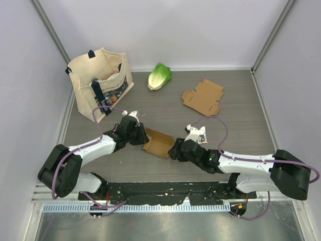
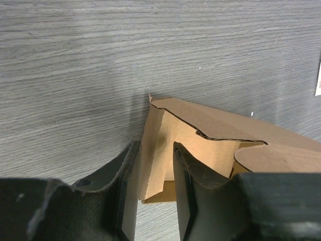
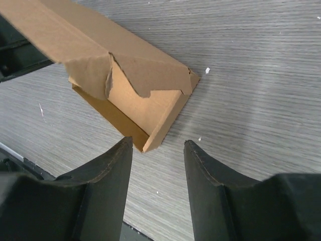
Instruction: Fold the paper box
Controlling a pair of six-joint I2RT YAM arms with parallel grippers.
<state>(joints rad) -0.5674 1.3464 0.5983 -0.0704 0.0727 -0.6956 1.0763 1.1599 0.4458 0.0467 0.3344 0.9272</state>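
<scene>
A partly folded brown cardboard box (image 1: 159, 144) is lying on the grey wood-grain tabletop (image 1: 241, 125) near the middle of its near edge. The left gripper (image 2: 155, 150) has the box's upright end wall between its open black fingers. The right gripper (image 3: 157, 144) is standing agape, its jaws just beside the box's opposite corner. A cream canvas tote bag (image 1: 100, 80) is sitting at the far left corner.

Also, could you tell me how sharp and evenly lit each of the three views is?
Top external: soft, even light, all in focus. Left wrist: the paper box is sharp and throws a soft shadow on the table; the left gripper is dark and blurred. Right wrist: box and wood grain crisp, right gripper slightly soft.
</scene>
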